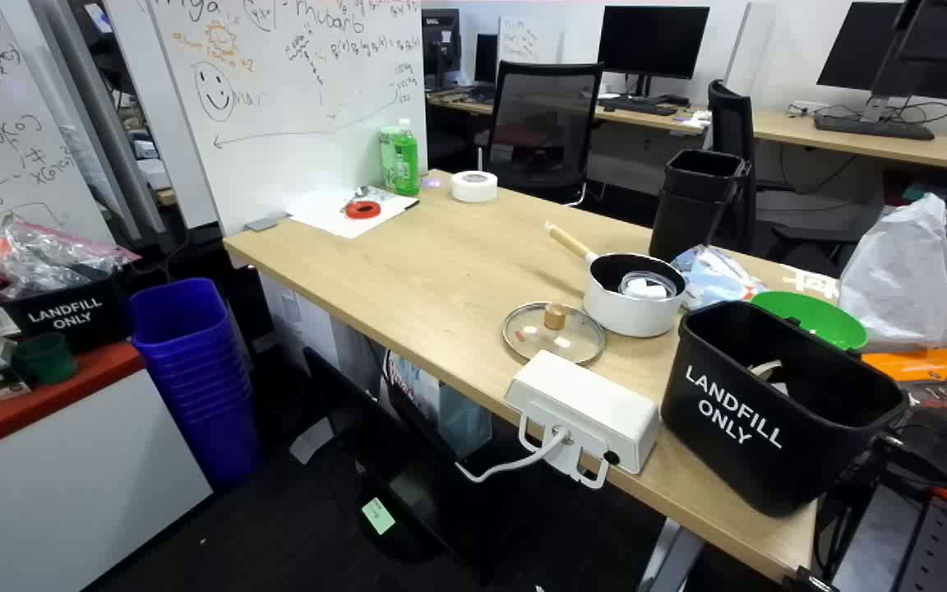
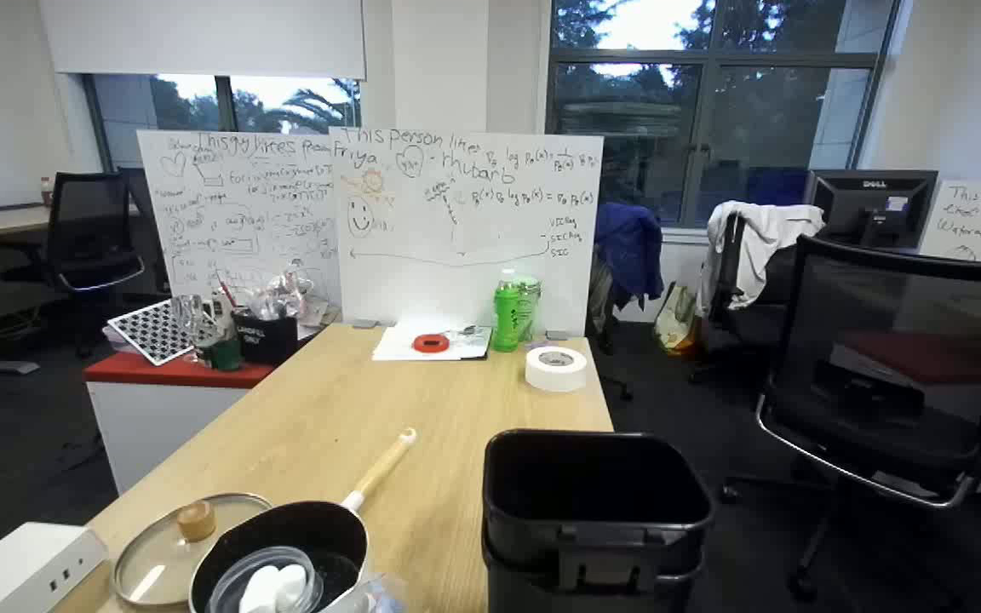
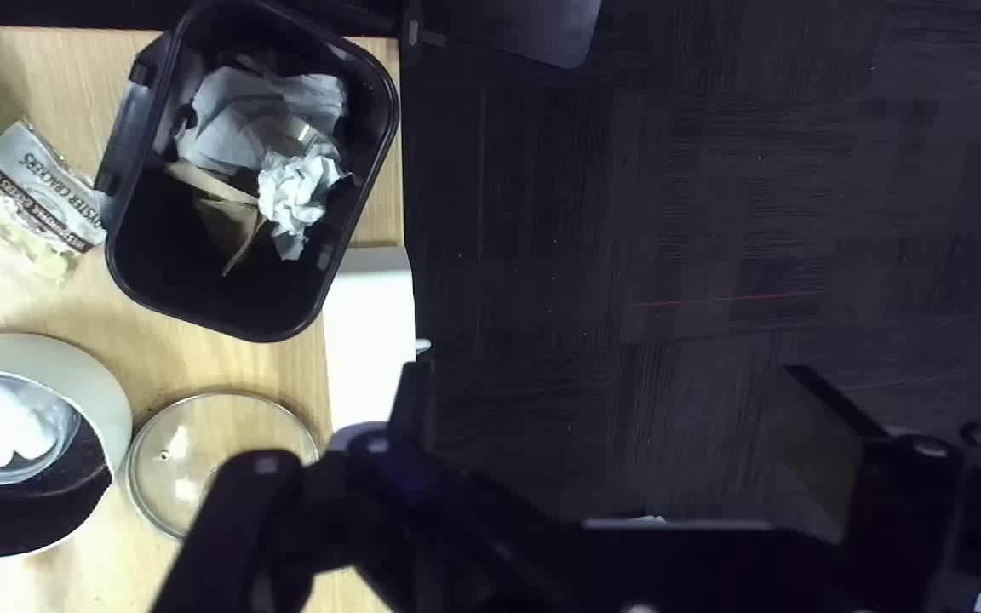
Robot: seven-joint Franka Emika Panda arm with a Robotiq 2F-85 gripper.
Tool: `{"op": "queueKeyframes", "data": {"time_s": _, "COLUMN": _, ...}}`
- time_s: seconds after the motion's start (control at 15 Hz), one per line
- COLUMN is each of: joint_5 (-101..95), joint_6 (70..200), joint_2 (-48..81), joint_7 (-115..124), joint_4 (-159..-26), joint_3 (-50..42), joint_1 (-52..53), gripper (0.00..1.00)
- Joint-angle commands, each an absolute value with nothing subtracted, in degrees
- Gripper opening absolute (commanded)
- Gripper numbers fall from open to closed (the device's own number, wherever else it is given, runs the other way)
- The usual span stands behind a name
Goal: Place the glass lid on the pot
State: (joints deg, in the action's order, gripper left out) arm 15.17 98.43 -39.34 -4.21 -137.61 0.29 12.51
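Note:
The glass lid lies flat on the table beside the pot, its wooden knob upward. It also shows in an exterior view and in the wrist view, where part of it, with the knob, is hidden behind my gripper. The white pot stands uncovered, with a dark inside and a light wooden handle; it also shows in an exterior view and in the wrist view. A clear round container with white lumps sits inside it. My gripper is open and empty, seen against the dark floor beyond the table edge; only one exterior view shows it.
A white box with a cable stands at the table edge close to the lid. A black LANDFILL ONLY bin with paper inside stands near the pot. Another tall black bin stands beyond the pot. A tape roll and bottles are farther off.

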Motion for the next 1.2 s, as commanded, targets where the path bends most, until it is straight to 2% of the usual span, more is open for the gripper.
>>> {"op": "queueKeyframes", "data": {"time_s": 0.0, "joint_5": 15.9, "joint_6": 98.0, "joint_2": -39.3, "joint_7": -5.0, "joint_4": -137.4, "joint_3": 1.5, "joint_1": 10.8, "gripper": 1.0}}
{"op": "queueKeyframes", "data": {"time_s": 0.6, "joint_5": 16.5, "joint_6": 102.8, "joint_2": -34.5, "joint_7": 7.5, "joint_4": -135.7, "joint_3": 6.0, "joint_1": 8.5, "gripper": 1.0}}
{"op": "queueKeyframes", "data": {"time_s": 0.93, "joint_5": 15.9, "joint_6": 120.3, "joint_2": -25.7, "joint_7": 22.3, "joint_4": -134.6, "joint_3": 10.7, "joint_1": 6.1, "gripper": 1.0}}
{"op": "queueKeyframes", "data": {"time_s": 1.13, "joint_5": 13.2, "joint_6": 126.1, "joint_2": -17.6, "joint_7": 31.1, "joint_4": -132.0, "joint_3": 12.4, "joint_1": 4.4, "gripper": 1.0}}
